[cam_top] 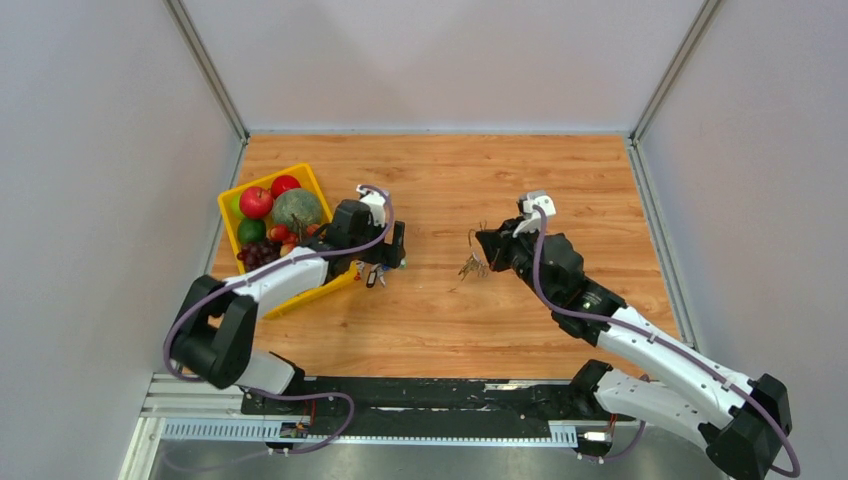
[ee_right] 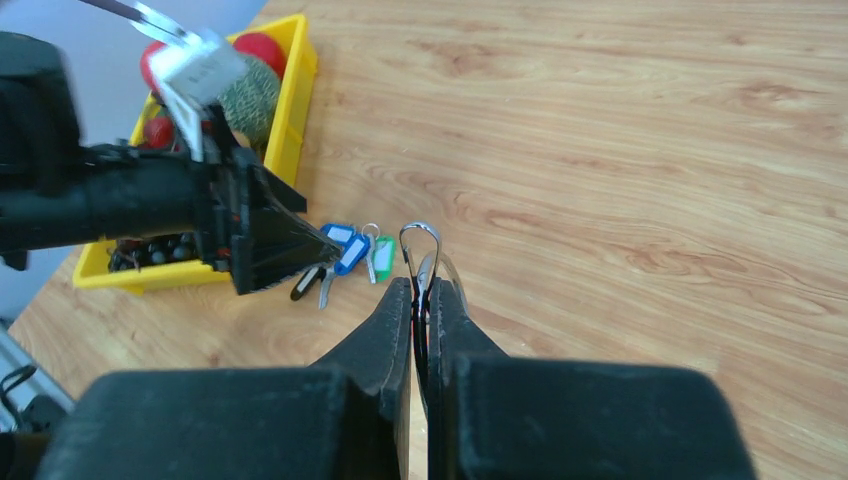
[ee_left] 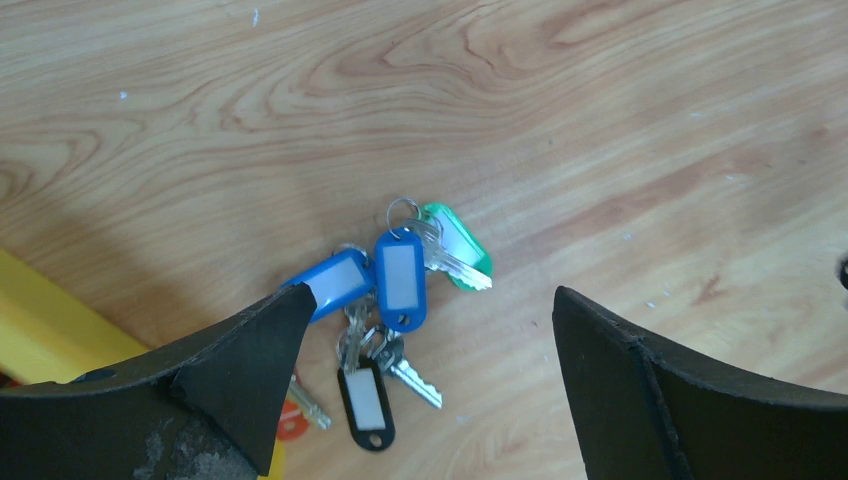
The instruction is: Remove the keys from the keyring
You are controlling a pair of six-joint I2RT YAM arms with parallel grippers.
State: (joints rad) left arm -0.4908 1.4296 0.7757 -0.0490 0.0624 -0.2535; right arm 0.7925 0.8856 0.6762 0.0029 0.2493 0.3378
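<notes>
Where the keys lie: on the table, under the gap of the spread left jaws.
Right jaws: pressed together, pinching the keyring wire.
Yellow basket, just beside left jaws: apples, melon, grapes.

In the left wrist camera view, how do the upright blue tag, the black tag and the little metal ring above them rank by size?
1. The upright blue tag and the black tag: they look about alike, so I won't rank one over the other.
2. The little metal ring: clearly the smallest.
</notes>
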